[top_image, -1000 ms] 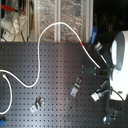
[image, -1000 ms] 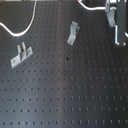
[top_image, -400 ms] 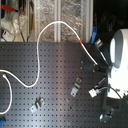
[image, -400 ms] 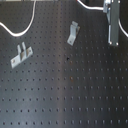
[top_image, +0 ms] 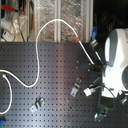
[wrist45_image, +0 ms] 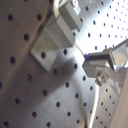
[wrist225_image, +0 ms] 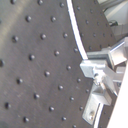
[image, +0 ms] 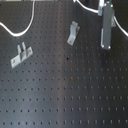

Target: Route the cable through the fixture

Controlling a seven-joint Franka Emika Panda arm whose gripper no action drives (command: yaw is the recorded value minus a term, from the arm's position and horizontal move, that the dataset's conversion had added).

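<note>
The white cable (top_image: 40, 55) loops across the back of the black perforated board; its red band (top_image: 80, 39) lies near the arm. It also shows in the first exterior view (image: 25, 30). The fixture (image: 105, 37), a narrow upright silver strip, stands at the first exterior view's right and shows in the second exterior view (top_image: 100, 114) and the first wrist view (wrist45_image: 50, 44). My gripper (image: 107, 14) hangs right above the fixture and looks shut on the cable (wrist225_image: 76, 35), which runs into the fingers (wrist225_image: 97, 70). The arm hides the grip in the second exterior view.
A slanted silver clip (image: 73, 33) stands mid-board and shows in the second exterior view (top_image: 76, 86). A two-pronged silver bracket (image: 20, 55) stands at the first exterior view's left, also in the second exterior view (top_image: 37, 104). Clutter lies behind the board (top_image: 15, 20).
The gripper with the cable has edged slightly down and toward the first exterior view's left, closer over the fixture. The clips and the bracket have not moved.
</note>
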